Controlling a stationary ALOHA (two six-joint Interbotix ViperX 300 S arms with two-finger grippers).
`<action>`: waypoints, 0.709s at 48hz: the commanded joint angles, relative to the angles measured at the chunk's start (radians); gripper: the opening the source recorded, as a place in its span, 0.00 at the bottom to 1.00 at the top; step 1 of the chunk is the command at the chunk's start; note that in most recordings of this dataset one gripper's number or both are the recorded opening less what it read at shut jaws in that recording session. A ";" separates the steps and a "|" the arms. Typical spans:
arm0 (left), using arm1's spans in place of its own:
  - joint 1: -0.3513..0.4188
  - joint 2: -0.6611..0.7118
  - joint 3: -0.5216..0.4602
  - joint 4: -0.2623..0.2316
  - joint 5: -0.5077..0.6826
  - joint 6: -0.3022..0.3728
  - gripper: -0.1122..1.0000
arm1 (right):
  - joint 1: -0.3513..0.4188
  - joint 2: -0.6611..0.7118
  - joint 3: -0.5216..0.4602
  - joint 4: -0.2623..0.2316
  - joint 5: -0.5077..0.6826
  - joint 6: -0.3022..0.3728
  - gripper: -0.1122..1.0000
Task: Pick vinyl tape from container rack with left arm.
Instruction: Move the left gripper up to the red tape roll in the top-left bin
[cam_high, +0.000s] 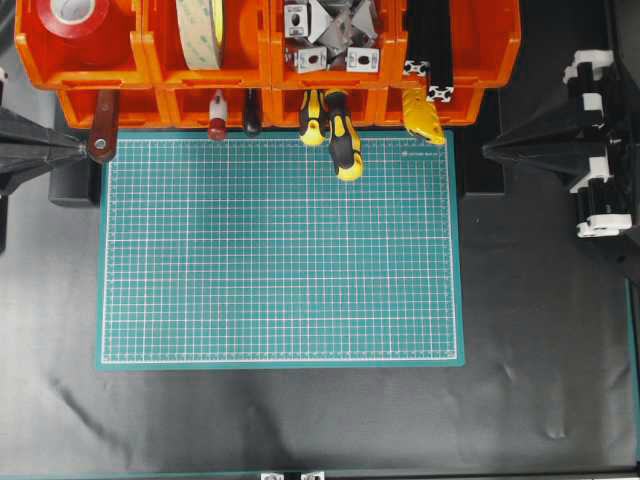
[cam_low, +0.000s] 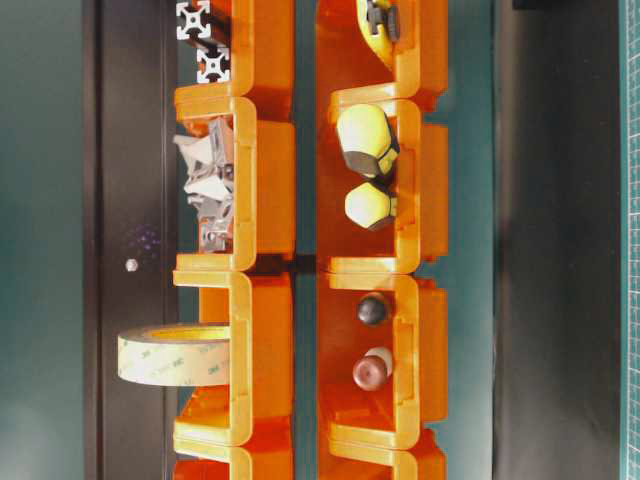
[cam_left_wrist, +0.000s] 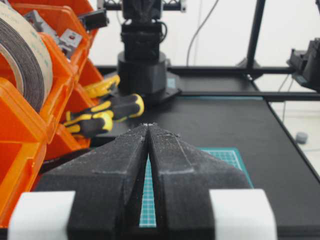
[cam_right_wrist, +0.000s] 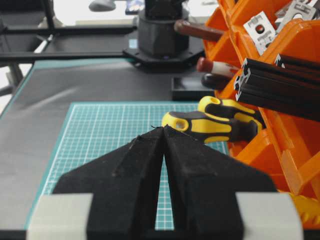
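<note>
The red vinyl tape (cam_high: 78, 15) lies flat in the top-left bin of the orange container rack (cam_high: 140, 62), partly cut off by the frame edge. It is out of sight in the other views. My left gripper (cam_high: 84, 150) is shut and empty at the left table edge, in front of and below the rack's left end, pointing right. In the left wrist view its jaws (cam_left_wrist: 148, 125) meet at the tips, with the rack (cam_left_wrist: 20, 130) to their left. My right gripper (cam_high: 487, 150) is shut and empty at the right side; the right wrist view (cam_right_wrist: 163, 128) shows the same.
A cream tape roll (cam_high: 202, 30) stands in the bin next to the red tape. Yellow-black screwdrivers (cam_high: 338, 125) and a brown handle (cam_high: 100, 140) stick out of the lower bins over the green cutting mat (cam_high: 280, 250). Metal brackets (cam_high: 330, 35) and black profiles (cam_high: 430, 60) fill the other bins.
</note>
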 joint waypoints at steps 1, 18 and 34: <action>0.008 0.020 -0.052 0.060 0.058 -0.015 0.15 | -0.003 0.012 -0.026 0.005 -0.017 0.017 0.12; 0.014 0.018 -0.383 0.063 0.588 -0.012 0.10 | -0.003 0.009 -0.025 0.054 -0.031 0.058 0.11; 0.037 0.152 -0.723 0.075 1.063 -0.005 0.10 | -0.003 0.009 -0.025 0.052 -0.055 0.060 0.11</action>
